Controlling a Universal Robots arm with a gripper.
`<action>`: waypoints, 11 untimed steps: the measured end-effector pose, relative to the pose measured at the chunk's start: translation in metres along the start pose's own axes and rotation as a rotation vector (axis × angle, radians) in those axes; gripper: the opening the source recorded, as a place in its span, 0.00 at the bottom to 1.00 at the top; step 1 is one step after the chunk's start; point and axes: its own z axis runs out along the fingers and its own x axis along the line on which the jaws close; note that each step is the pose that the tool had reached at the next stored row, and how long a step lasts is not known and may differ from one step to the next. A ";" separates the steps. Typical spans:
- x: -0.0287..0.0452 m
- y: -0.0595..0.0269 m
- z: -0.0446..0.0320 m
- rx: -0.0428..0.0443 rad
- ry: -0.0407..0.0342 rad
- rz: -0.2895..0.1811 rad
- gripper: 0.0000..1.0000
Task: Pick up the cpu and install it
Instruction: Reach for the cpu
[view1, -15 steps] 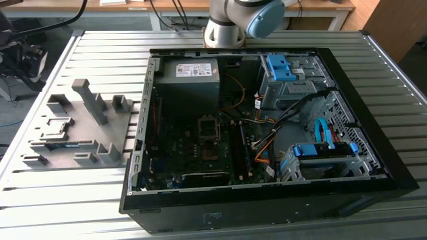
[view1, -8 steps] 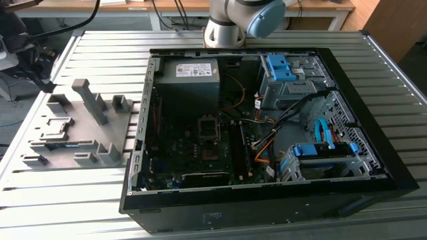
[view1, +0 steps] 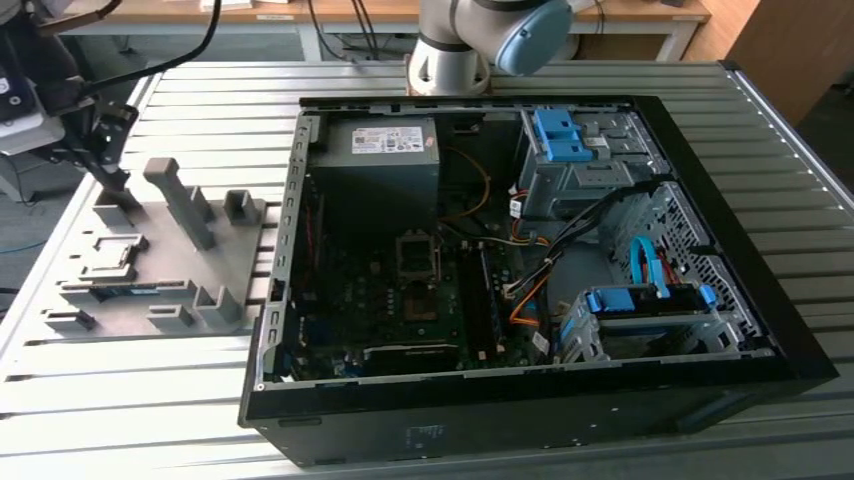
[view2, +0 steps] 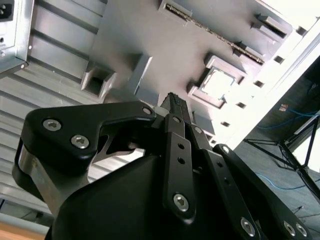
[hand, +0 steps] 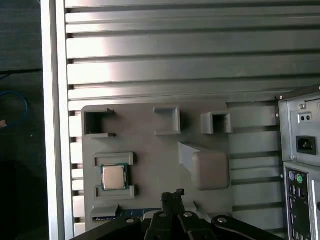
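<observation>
Fingers (hand: 172, 199) hang pressed together and empty over the grey fixture (hand: 150, 125) on the desk (hand: 175, 55). The cpu (hand: 113, 177) lies flat in its pocket nearby. A clean pickup probably needs them spread, centred squarely over the chip's edges.

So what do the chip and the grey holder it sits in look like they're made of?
The chip: likely metal on top, silvery and reflecting light. The holder: probably plastic, matte grey with blocky moulded pockets, though painted metal can't be ruled out.
</observation>
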 end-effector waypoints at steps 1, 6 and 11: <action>0.0012 -0.0001 0.0016 -0.0004 0.0003 0.000 0.10; 0.0175 0.0017 0.0102 -0.0011 0.0000 0.000 0.10; 0.0314 0.0028 0.0188 -0.0011 -0.0002 0.000 0.10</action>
